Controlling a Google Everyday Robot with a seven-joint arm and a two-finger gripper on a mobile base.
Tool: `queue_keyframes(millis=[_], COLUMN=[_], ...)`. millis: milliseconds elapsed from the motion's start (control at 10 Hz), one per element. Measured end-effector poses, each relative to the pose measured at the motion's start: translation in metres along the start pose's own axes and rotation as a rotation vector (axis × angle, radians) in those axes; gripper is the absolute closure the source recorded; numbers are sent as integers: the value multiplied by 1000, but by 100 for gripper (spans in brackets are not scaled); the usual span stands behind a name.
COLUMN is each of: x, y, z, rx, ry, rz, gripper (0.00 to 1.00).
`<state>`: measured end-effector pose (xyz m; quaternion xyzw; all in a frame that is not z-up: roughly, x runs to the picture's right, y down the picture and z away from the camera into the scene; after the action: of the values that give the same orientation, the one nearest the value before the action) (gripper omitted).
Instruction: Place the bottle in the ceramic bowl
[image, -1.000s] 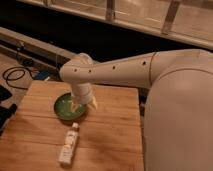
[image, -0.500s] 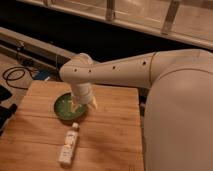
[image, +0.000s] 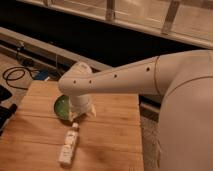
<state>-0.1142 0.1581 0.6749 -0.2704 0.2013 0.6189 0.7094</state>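
A slim whitish-cream bottle with a white cap lies on its side on the wooden table, cap pointing up toward the bowl. The green ceramic bowl sits just above it, partly hidden by my arm. My gripper hangs below the white wrist, over the bowl's right edge and just above the bottle's cap. The bottle lies free on the table, outside the bowl.
My large white arm crosses the view from the right. A black cable lies coiled on the floor at the left. A dark rail and wall run behind the table. The table's right edge is well to the right of the bowl.
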Motion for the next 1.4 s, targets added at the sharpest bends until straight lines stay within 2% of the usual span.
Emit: queue_keyframes(millis=[300,400,900,1100,1400], x=[59,69,72,69,55], y=[28,30,31,27,51], z=[20,24,24,26,29], rx=[-28,-30,-31,-19,-8], ry=[-12,-15,-16,-6,-4], rz=[-22,-27,-28,-17,-59], gripper=[35,35,35,35,35])
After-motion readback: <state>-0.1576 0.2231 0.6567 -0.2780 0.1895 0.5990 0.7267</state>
